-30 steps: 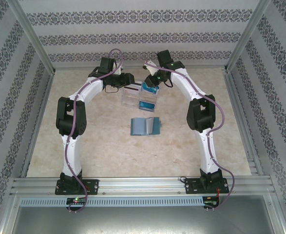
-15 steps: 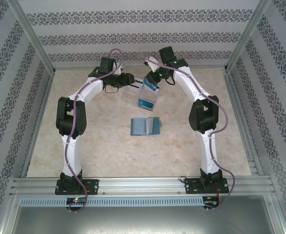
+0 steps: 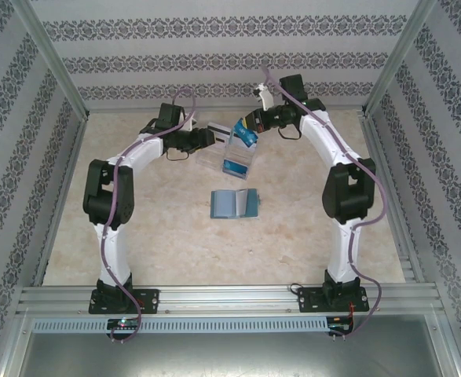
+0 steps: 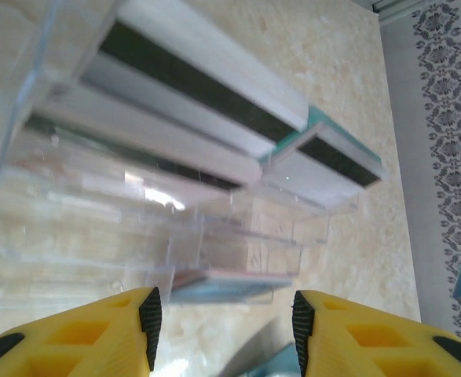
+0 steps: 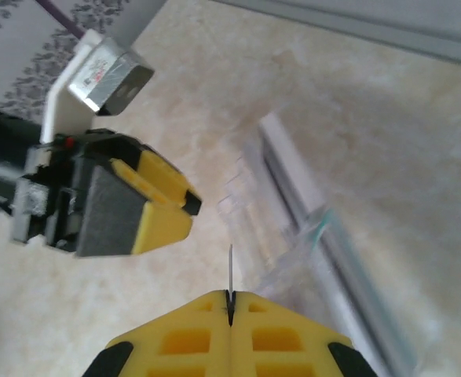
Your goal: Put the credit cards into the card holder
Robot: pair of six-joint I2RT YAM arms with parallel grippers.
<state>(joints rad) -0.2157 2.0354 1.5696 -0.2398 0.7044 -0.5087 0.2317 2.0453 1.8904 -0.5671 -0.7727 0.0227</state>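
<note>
The teal card holder (image 3: 235,203) lies open on the table's middle, apart from both grippers. Behind it stands a clear tray (image 3: 213,159) with a blue credit card (image 3: 234,166) in a near compartment. White black-striped credit cards (image 4: 191,86) lean in the tray's slots, and a blue card (image 4: 230,287) lies flat in a low compartment. My right gripper (image 3: 251,129) hangs over the tray's far right corner, shut on a bright blue card (image 3: 244,135), which the right wrist view shows edge-on (image 5: 230,267). My left gripper (image 4: 222,318) is open at the tray's left side, holding nothing.
The left gripper's yellow fingers (image 5: 148,206) sit close to the held card, to its left. Patterned walls and metal rails (image 3: 57,165) fence the table. Bare tabletop (image 3: 175,243) stretches between the card holder and the arm bases.
My right gripper has risen and drawn back toward the far right, carrying the blue card up from the tray. The left arm has shifted a little, its gripper now nearer the table's front.
</note>
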